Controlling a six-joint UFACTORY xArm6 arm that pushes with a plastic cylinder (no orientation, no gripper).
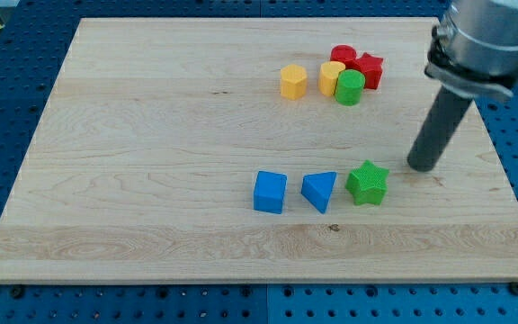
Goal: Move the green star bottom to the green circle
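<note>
The green star (367, 183) lies right of the board's middle, toward the view's bottom. The green circle (349, 88) stands near the view's top, touching a yellow block (331, 76) and a red star (368, 69). My tip (422, 167) rests on the board just to the right of the green star and slightly above it, a short gap away. The green circle is well above the star and slightly to its left.
A red block (343, 56) sits behind the yellow block. A yellow hexagon (293, 81) stands left of that cluster. A blue triangle (319, 191) and a blue cube (270, 192) lie in a row left of the green star.
</note>
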